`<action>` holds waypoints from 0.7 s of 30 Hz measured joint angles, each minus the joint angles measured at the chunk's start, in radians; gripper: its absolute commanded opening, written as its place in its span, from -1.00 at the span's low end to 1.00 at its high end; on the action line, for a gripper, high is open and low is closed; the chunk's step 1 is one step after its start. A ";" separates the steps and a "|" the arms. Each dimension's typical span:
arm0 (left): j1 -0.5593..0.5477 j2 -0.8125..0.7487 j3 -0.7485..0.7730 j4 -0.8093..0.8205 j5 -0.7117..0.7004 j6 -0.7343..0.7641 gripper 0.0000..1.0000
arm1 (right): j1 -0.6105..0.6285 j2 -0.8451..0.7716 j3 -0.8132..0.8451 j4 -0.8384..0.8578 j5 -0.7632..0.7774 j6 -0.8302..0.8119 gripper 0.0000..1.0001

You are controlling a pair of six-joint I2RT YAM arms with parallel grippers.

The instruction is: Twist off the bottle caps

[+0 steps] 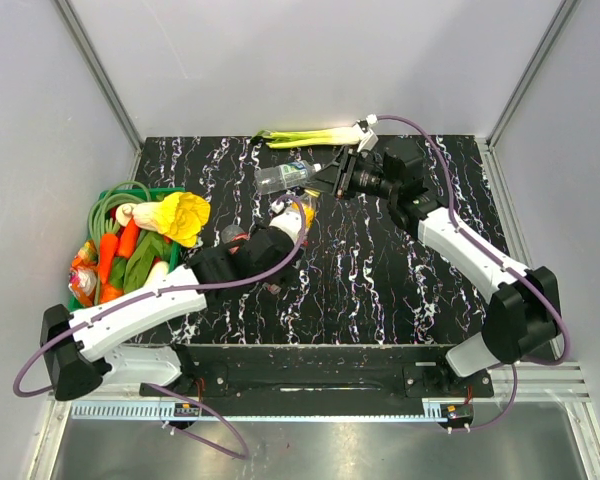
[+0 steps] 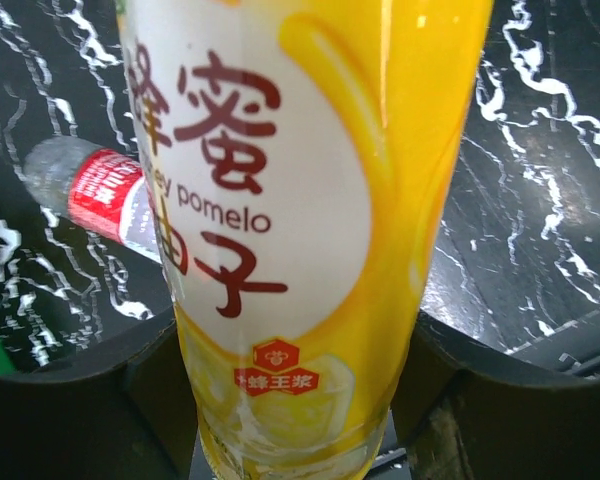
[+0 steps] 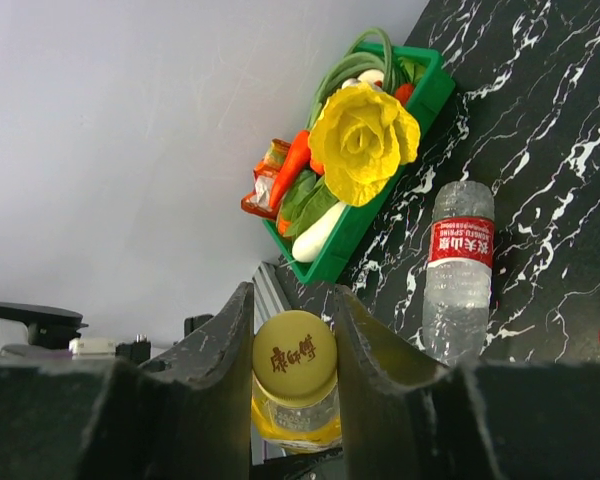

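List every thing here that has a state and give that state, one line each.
Yellow honey-pomelo juice bottle: clamped by its body in the left claw.
Round yellow screw cap: on the juice bottle, right claw shut around it.
Clear red-labelled water bottle: lying on its side, untouched.
Clear blue-green-labelled water bottle: lying on its side.
Green plastic basket: full of vegetables.

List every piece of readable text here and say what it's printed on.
"蜂蜜": label of the yellow juice bottle
"ey pomelo": same label, start hidden
"柚子": same label, first character cut off
"蜂王浆": same label, red badge
"康师傅": yellow cap
Red label of the water bottle: "农夫山泉", "NONGFU SPRING"
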 measured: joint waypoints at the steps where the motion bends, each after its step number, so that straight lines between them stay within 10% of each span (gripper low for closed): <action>1: 0.013 -0.012 -0.011 0.011 0.031 0.004 -0.33 | 0.000 0.004 0.000 0.000 -0.003 -0.002 -1.00; 21: 0.328 -0.324 -0.334 0.381 0.831 -0.043 -0.32 | 0.005 0.054 0.008 0.200 -0.241 0.039 -1.00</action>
